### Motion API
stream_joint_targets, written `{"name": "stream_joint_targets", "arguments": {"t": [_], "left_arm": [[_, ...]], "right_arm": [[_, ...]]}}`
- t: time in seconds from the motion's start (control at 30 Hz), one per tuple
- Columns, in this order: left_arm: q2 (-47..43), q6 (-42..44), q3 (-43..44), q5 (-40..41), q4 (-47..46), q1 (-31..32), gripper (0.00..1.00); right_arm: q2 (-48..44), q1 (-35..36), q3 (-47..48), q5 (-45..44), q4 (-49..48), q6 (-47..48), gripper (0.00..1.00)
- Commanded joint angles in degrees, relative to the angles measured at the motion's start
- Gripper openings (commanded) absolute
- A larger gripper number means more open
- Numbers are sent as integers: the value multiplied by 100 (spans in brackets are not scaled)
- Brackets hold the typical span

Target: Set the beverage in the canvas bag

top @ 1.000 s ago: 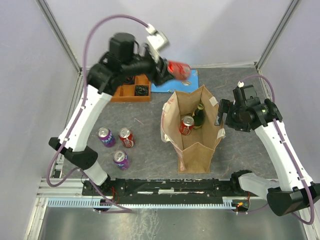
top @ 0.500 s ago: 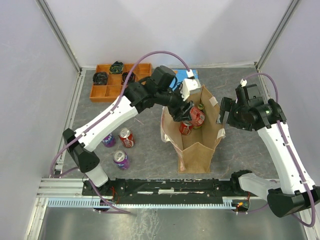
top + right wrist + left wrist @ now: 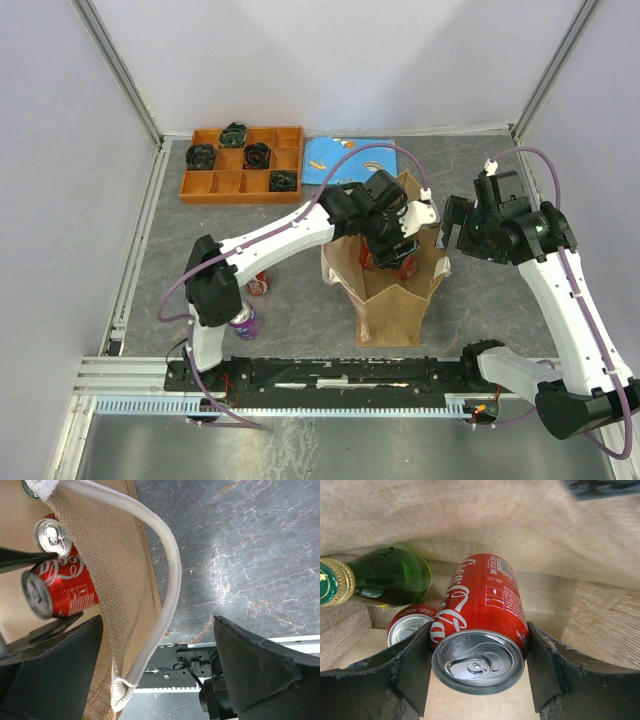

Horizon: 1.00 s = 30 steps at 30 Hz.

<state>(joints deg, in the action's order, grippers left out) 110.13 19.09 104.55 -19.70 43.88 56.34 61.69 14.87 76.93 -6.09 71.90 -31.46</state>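
Since the earlier frame, the left gripper (image 3: 479,650), clenched on the red aluminium cola can (image 3: 482,595), has been lowered into the tall tan-brown canvas bag (image 3: 392,300). Release is best delayed until the can is grounded on the bag's floor. The right gripper (image 3: 152,665) is held released beside the bag's rim.

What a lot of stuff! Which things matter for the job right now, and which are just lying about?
Job in hand:
red cola can, clamped in the left gripper
canvas bag
right gripper, open astride the bag's handle
green bottle and second can, inside the bag

Lying about:
orange tray
blue sheet
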Motion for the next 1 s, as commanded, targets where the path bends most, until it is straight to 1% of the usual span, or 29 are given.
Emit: {"name": "stream_joint_targets", "arguments": {"t": [0.0,0.23,0.63,0.73,0.77,0.83,0.87,0.9,0.93,0.97], "left_arm": [[182,351,411,277,-608,51,3],[736,357,748,432,-591,83,3],[1202,385,976,696,-539,128,3],[1279,336,1001,765,-555,129,7],[1297,328,1004,780,-556,126,13],[1310,323,989,784,-556,128,35],[1303,323,982,772,-560,129,49],[1295,317,975,755,-554,124,61],[1287,304,970,737,-568,127,70],[1276,291,970,725,-577,131,73]], "right_arm": [[-32,-20,268,-94,35,10,99],[37,-20,339,-86,70,69,99],[-143,-20,201,-86,117,-8,99],[-171,-19,183,-86,135,-18,99],[-176,-20,181,-86,137,-18,99],[-184,-18,182,-83,146,-19,99],[-184,-18,178,-93,151,-18,99],[-185,-19,174,-93,162,-18,99],[-189,-20,174,-88,159,-18,99],[-187,-15,173,-86,158,-18,99]]}}
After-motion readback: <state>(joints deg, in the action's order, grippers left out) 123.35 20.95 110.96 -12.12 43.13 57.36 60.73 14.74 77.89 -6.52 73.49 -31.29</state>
